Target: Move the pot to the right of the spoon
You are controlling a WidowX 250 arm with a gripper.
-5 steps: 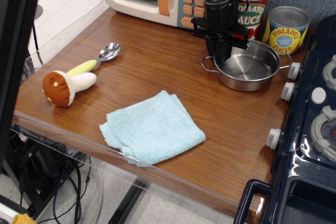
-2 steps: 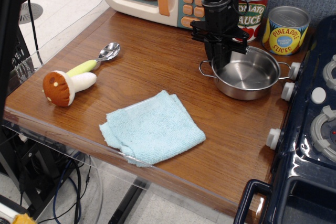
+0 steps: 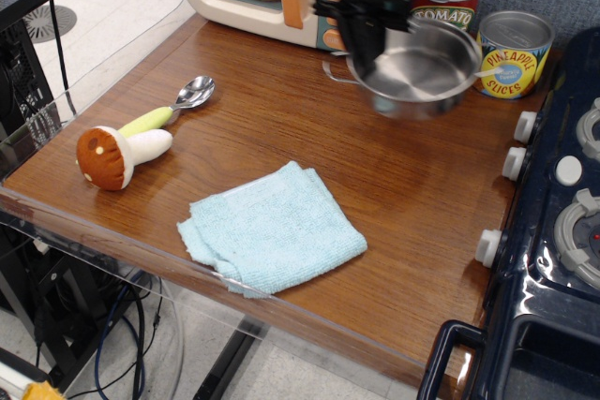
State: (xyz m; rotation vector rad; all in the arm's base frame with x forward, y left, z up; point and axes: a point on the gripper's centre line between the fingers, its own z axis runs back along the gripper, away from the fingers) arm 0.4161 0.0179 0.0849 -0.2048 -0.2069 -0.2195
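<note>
End effector [image 3: 367,49] is clamped on the pot [image 3: 417,67] rim, holding it off the counter [image 3: 281,128] so it can travel toward the spoon [image 3: 178,105].

Red-labelled tin can [image 3: 448,2] at the far side of the tabletop, white word "TOMATO" readable, lower lettering hidden behind the pot, yellow-labelled tin can [image 3: 512,54] to its right, "PINEAPPLE SLICES", small blue badge text too small to read

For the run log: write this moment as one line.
phase: carry | gripper: jaws shut on pot rim | pot: lifted off table, tilted | spoon: far left, untouched | goal: not yet met
</note>
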